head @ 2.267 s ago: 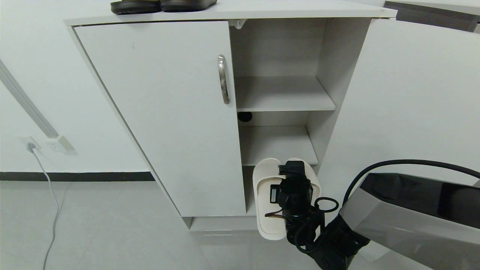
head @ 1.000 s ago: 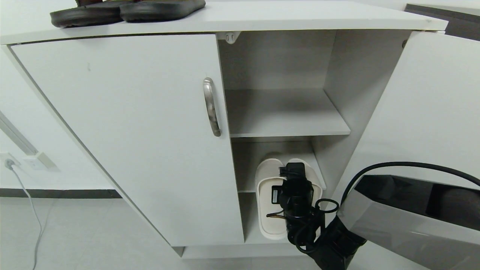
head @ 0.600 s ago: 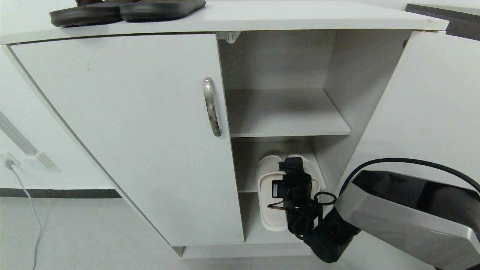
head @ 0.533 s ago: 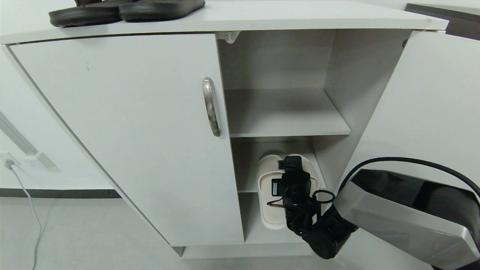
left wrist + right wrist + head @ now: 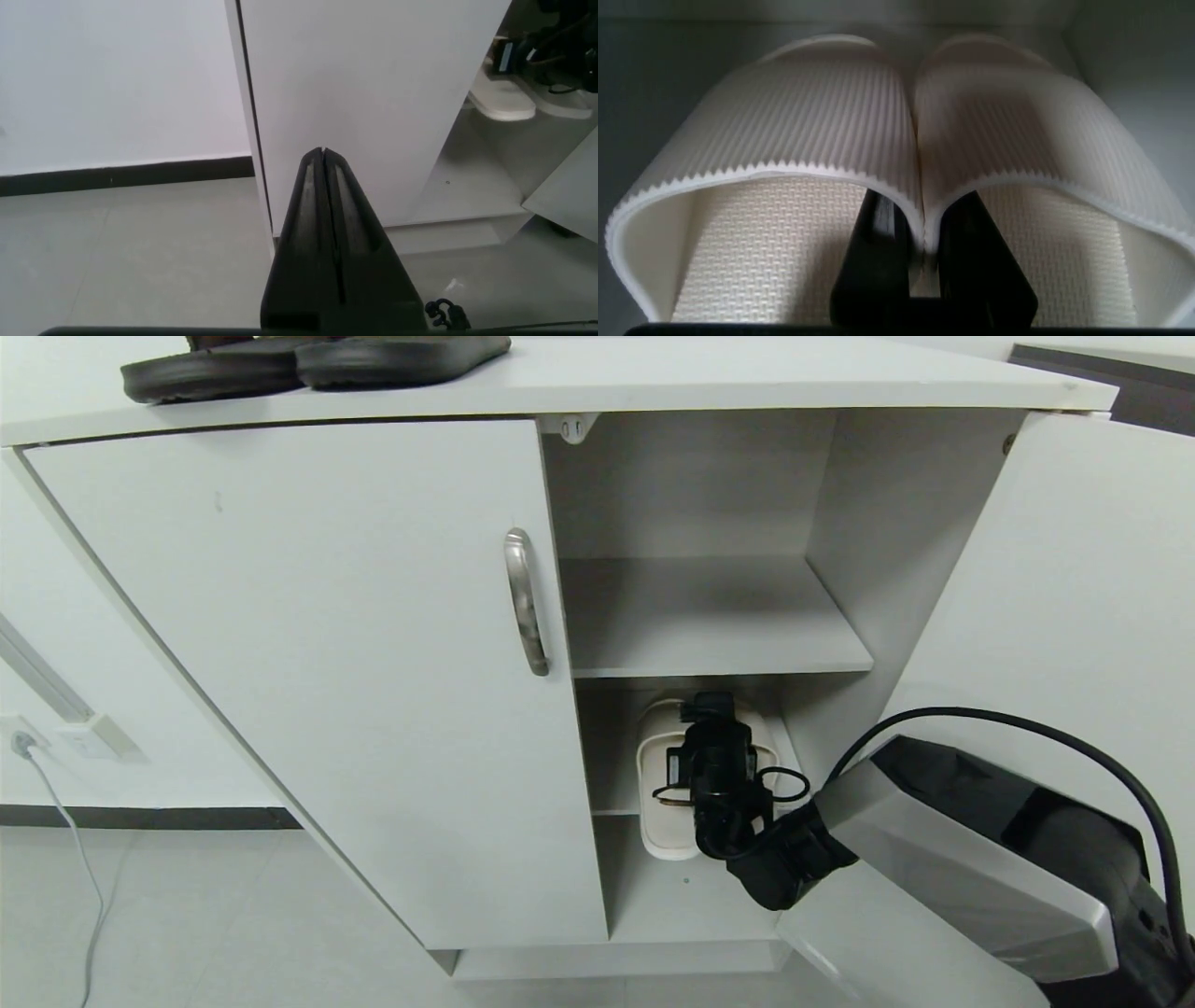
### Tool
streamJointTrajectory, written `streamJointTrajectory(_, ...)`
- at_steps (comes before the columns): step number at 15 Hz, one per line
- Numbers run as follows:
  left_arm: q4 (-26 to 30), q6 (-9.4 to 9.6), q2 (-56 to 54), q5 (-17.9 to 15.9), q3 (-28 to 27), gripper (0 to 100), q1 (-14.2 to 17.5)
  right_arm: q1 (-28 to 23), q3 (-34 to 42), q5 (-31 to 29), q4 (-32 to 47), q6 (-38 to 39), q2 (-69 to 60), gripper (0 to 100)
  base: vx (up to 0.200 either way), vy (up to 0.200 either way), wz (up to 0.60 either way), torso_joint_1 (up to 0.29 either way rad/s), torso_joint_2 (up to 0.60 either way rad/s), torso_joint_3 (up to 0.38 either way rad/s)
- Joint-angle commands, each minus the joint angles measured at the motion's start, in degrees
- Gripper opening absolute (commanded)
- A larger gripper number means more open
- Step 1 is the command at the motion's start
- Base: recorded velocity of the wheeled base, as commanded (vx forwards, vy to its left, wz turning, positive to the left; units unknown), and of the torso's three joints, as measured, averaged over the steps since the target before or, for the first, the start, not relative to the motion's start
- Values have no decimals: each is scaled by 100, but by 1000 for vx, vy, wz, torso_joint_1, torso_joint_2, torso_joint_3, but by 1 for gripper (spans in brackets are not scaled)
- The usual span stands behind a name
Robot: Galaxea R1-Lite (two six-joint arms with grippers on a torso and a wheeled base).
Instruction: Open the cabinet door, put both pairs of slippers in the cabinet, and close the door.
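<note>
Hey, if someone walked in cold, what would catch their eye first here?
The right gripper, shut on a pair of white slippers at the open cabinet's middle shelf. Next, the dark slippers on the cabinet top, at its left end.

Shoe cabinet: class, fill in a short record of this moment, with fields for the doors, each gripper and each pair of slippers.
left door: shut
right door: swung open
right gripper: shut on the white slippers
left gripper: shut, empty, out in front of the left door
white slippers: pinched together, partly in over the middle shelf, heels past its front edge
dark slippers: on the cabinet top
</note>
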Motion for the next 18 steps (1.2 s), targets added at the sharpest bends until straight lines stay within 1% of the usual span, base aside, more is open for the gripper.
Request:
streamJointTrajectory(1, 2, -1, 7, -1, 1, 0, 4, -19, -279, 109, 110, -11, 66, 0, 0, 0, 0, 0, 0, 0)
streamJointTrajectory(4, -7, -10, 7, -1, 1, 0, 4, -124, -525, 294, 242, -82, 128, 0, 0, 0, 0, 0, 0, 0)
streamJointTrajectory(12, 2, -10, 7, -1, 1, 0, 4, -203, -1193, 294, 664, -82, 427, 0, 0, 0, 0, 0, 0, 0)
streamJointTrajectory(18, 2, -10, 7, -1, 9, 0, 4, -212, -1378, 294, 813, -82, 514, 0, 0, 0, 0, 0, 0, 0)
